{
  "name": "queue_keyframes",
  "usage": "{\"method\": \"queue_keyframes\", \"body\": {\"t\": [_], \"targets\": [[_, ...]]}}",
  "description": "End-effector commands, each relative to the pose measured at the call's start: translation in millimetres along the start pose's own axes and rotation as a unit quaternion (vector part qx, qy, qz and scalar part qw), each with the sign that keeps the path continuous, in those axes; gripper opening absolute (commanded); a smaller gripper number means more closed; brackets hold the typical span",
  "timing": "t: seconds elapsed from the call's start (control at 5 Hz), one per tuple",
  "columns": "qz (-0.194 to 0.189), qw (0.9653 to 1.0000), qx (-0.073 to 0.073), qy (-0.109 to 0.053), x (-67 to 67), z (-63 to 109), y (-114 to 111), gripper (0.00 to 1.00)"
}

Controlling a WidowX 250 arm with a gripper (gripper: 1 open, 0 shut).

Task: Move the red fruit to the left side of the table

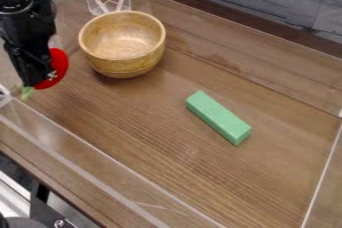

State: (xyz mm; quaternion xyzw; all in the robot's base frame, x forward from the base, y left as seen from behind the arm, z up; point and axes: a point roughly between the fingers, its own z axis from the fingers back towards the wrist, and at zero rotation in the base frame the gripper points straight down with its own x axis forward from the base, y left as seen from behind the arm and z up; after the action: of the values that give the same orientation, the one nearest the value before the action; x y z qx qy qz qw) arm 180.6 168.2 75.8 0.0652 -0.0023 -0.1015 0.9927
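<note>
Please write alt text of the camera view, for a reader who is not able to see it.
A black robot hand at the left edge of a brown wooden table holds a small red fruit, its green stem pointing down, just above the surface. A round wooden bowl sits to its right, and a green rectangular block lies farther right.

One camera looks down at an angle across the table (160, 122) (seemingly from fairly near).
</note>
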Motion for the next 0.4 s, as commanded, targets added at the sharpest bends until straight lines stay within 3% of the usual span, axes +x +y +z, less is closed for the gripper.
{"method": "queue_keyframes", "body": {"t": [0.0,0.2], "targets": [[-0.026,0.9995,0.007,-0.017,12.5,-6.1,10.0,0.00],[-0.046,0.9987,-0.004,-0.024,20.2,-15.3,11.2,0.00]]}}
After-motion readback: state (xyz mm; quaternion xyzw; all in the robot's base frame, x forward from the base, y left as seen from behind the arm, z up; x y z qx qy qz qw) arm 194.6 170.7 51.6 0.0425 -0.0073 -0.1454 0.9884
